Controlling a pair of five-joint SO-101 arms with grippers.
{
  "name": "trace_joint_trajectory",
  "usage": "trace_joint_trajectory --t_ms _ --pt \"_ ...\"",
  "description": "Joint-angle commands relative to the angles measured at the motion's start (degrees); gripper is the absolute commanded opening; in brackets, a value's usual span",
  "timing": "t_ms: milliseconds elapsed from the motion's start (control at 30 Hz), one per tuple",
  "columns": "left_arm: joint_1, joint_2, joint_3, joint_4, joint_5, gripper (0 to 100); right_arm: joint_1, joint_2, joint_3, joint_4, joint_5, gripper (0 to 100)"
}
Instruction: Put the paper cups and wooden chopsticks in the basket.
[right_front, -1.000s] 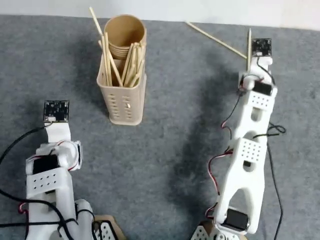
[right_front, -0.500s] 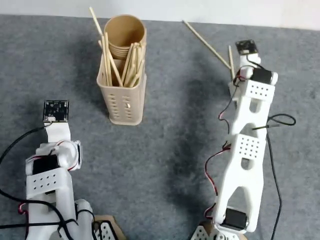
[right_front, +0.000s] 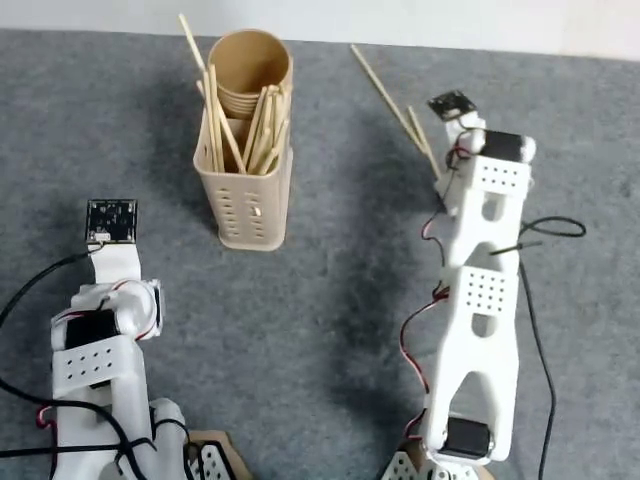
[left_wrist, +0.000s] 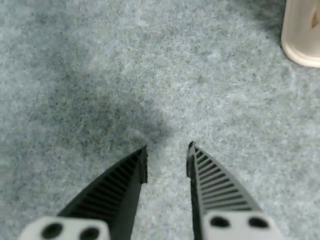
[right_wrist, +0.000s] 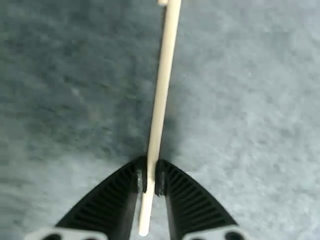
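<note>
Gripping one wooden chopstick (right_wrist: 162, 90) near its end, the right tool (right_wrist: 150, 175) is clamped on it, apparently for transfer to the basket (right_front: 245, 210), well apart, already holding paper cups (right_front: 248, 65). The left tool (left_wrist: 166, 162) hangs slightly parted and empty above the bench (left_wrist: 100, 60); the stick's far tip runs out of the right wrist view.

A pale tan chopstick (right_wrist: 161, 90) is held between the black, ribbed fingers (right_wrist: 117, 200) of the right gripper (right_wrist: 150, 176), over speckled grey carpet (right_wrist: 250, 100).

Grey felt tabletop (right_front: 340, 290), pale strip (right_front: 450, 18) along far edge, brown board corner (right_front: 220, 448)
</note>
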Motion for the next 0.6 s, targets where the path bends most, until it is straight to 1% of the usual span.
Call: trace_joint_trajectory --t_ms 0,67,133,300,367,467,567 --pt "-0.22 -0.84 -0.22 -0.97 0.44 14 -3.91 -4.44 -6.02 1.1 1.49 0.6" --pt "-0.22 -0.84 -0.22 -0.97 0.44 14 -5.76 -4.44 -6.11 1.1 2.2 0.6" --pt "-0.22 -0.84 -0.22 -0.97 0.44 14 -7.69 -4.44 -6.2 1.1 1.14 0.6" --pt "-0.22 -0.75 -0.22 -2.46 0.44 14 -9.98 -6.55 -5.76 1.27 -8.35 0.6" --pt "-0.22 -0.75 -0.22 -2.55 0.44 14 -10.15 -7.87 -3.74 1.27 -10.37 0.6" --pt "-0.22 -0.75 -0.22 -2.55 0.44 14 -11.56 -12.88 7.43 1.27 -11.69 0.6" --pt "-0.22 -0.75 -0.22 -2.55 0.44 14 -13.05 -21.76 26.59 1.19 -11.87 0.6"
